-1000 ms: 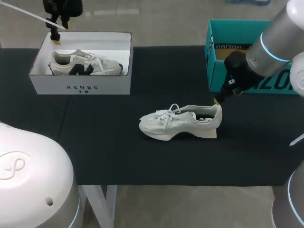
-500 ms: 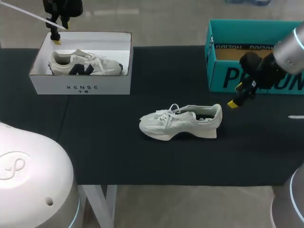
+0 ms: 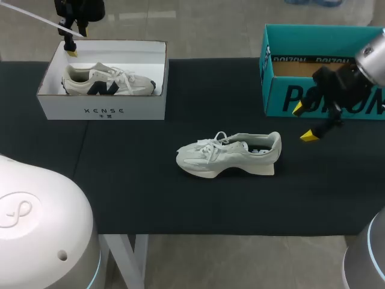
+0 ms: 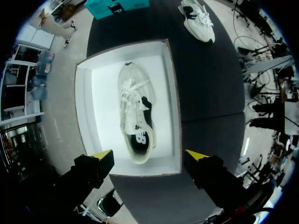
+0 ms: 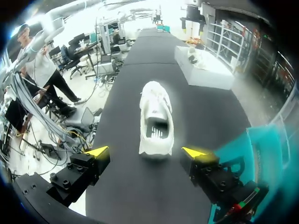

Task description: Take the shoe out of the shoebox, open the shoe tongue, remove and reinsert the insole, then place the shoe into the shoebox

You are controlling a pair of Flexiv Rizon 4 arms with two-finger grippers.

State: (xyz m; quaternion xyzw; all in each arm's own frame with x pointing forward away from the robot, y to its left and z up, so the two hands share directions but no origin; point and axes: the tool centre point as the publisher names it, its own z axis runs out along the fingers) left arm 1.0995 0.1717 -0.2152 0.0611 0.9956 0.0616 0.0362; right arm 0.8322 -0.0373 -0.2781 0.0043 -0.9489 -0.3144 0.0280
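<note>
the shoe sat upright at the middle of the table. right gripper hung spread, empty, by the far-right teal shoebox; left gripper gaped above the far-left white shoebox.

The black, yellow-tipped right gripper pulls back from the heel of the pale grey lace-up sneaker, where one tip sat a second ago. It now hangs well apart from that heel, out to the right, in front of the teal cardboard shoebox. Both tips now show, spread wide, where earlier they looked closer together.
</note>
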